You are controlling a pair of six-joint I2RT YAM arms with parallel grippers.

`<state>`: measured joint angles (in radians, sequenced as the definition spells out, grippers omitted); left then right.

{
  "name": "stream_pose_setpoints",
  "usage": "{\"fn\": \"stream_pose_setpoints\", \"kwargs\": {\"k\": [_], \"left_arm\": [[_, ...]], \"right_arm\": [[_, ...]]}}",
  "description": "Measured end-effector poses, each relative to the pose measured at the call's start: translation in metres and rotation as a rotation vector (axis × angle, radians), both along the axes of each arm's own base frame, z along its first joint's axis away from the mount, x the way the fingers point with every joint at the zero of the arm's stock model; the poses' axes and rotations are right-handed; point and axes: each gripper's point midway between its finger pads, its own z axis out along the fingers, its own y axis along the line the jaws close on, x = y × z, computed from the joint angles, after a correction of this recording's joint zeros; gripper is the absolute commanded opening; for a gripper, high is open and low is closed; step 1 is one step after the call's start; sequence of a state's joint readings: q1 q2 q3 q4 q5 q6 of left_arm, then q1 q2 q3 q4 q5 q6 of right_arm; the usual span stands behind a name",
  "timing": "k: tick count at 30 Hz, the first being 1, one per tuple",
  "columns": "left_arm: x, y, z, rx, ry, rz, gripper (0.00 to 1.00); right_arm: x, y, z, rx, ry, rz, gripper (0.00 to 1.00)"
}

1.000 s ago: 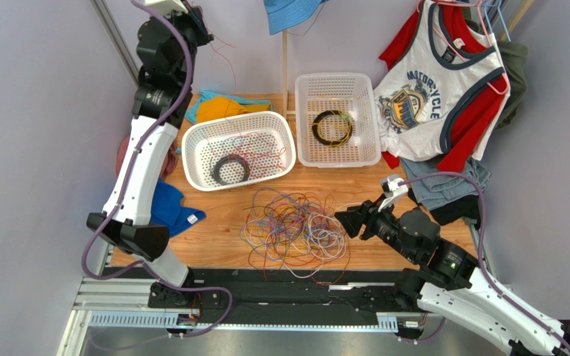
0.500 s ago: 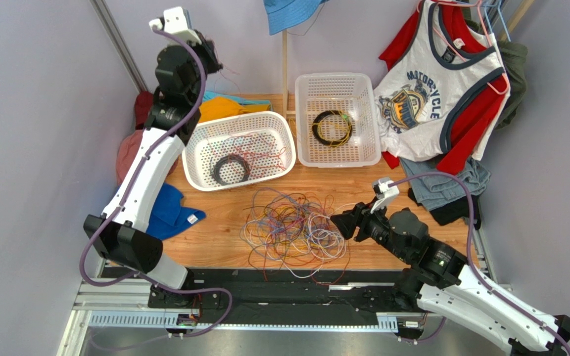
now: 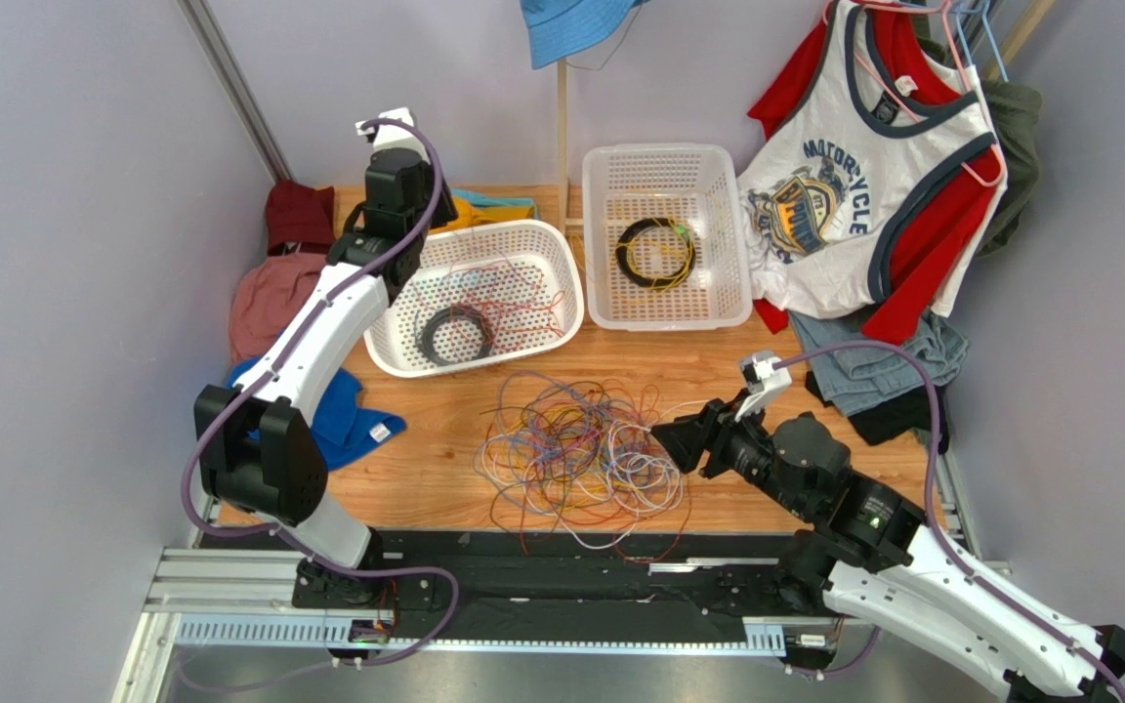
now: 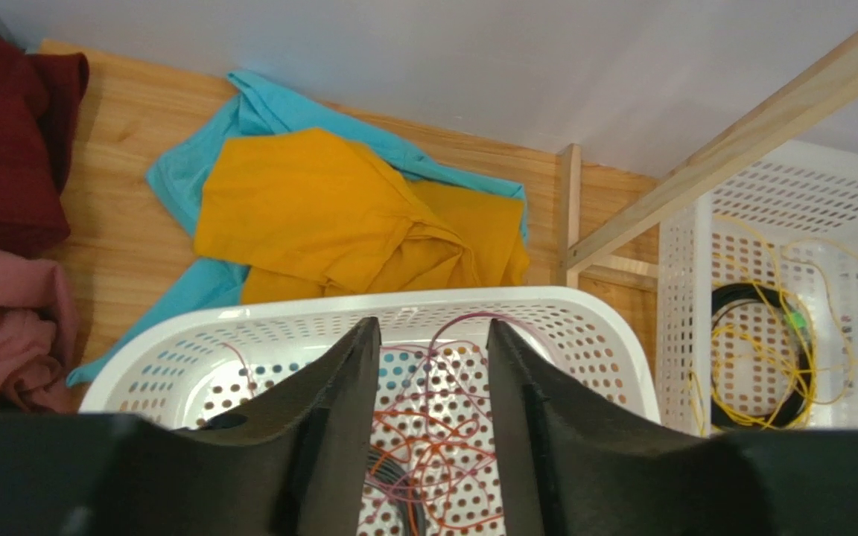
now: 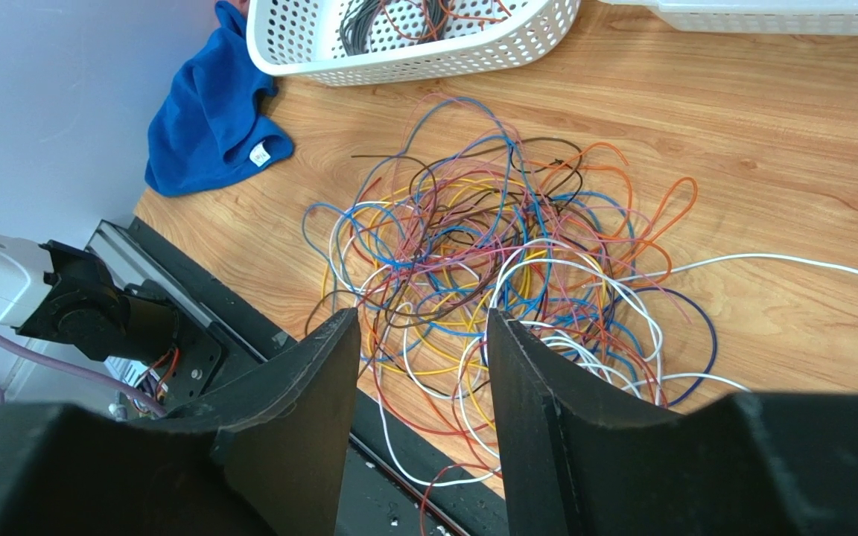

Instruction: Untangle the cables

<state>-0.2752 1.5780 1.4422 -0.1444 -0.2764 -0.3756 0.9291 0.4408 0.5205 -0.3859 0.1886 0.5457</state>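
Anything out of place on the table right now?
Yes: loops of the cables hang past the near edge of the table over the black rail, where they could snag. One white strand trails off alone to the right.

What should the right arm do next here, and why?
Probably lower the right claw onto the loose white cable trailing out of the tangled heap of thin coloured cables and close on it. That claw hangs open and empty at the heap's edge, that strand lies clear of the knot, and the left claw is open over the white perforated plastic basket.
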Motion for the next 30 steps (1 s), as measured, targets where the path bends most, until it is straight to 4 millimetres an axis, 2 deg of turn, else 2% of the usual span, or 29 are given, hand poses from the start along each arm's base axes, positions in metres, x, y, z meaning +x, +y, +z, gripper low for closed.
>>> {"fn": "stream_pose_setpoints", "kwargs": {"k": [1, 4, 6, 8, 11, 13, 15, 16, 17, 18, 20, 22, 25, 27, 30], "left_arm": [[-0.001, 0.001, -0.003, 0.002, 0.014, -0.004, 0.98], [-0.008, -0.001, 0.005, -0.025, 0.006, -0.025, 0.99], [-0.023, -0.001, 0.017, -0.04, -0.021, -0.047, 0.99], [-0.043, 0.002, 0.042, -0.059, -0.074, -0.06, 0.99], [-0.075, 0.005, 0.092, -0.101, -0.187, -0.089, 0.99], [-0.099, 0.002, 0.116, -0.147, -0.255, -0.133, 0.99], [-0.128, -0.009, 0.118, -0.195, -0.28, -0.192, 0.99], [-0.138, -0.017, 0.111, -0.21, -0.272, -0.223, 0.99], [-0.14, -0.021, 0.089, -0.215, -0.231, -0.228, 0.99], [-0.169, -0.053, 0.078, -0.245, -0.216, -0.338, 0.99], [-0.194, -0.09, 0.035, -0.258, -0.117, -0.45, 0.99], [-0.22, -0.126, -0.023, -0.246, 0.025, -0.551, 0.99], [-0.259, -0.158, -0.111, -0.163, 0.252, -0.641, 0.99], [-0.278, -0.167, -0.14, -0.121, 0.33, -0.681, 0.98], [-0.292, -0.182, -0.152, -0.097, 0.363, -0.733, 0.98]], "right_arm": [[0.0, 0.0, 0.001, 0.003, -0.001, -0.001, 0.49], [-0.001, -0.002, 0.002, 0.011, 0.001, -0.005, 0.49], [-0.002, -0.003, 0.002, 0.012, 0.002, -0.007, 0.49], [-0.002, -0.004, 0.0, 0.01, 0.005, -0.011, 0.49], [-0.001, -0.006, -0.004, 0.005, 0.011, -0.02, 0.49], [-0.001, -0.007, -0.007, 0.004, 0.017, -0.028, 0.49], [-0.001, -0.008, -0.011, 0.004, 0.023, -0.037, 0.48], [-0.001, -0.008, -0.013, 0.001, 0.026, -0.039, 0.48], [0.0, -0.009, -0.017, -0.002, 0.032, -0.043, 0.48], [0.0, -0.009, -0.021, -0.009, 0.039, -0.047, 0.48], [0.0, -0.01, -0.031, -0.022, 0.055, -0.051, 0.47], [0.0, -0.01, -0.04, -0.037, 0.074, -0.055, 0.47], [0.0, -0.009, -0.047, -0.049, 0.095, -0.059, 0.46], [-0.001, -0.009, -0.047, -0.046, 0.102, -0.061, 0.46], [-0.001, -0.009, -0.047, -0.036, 0.112, -0.065, 0.46]]}}
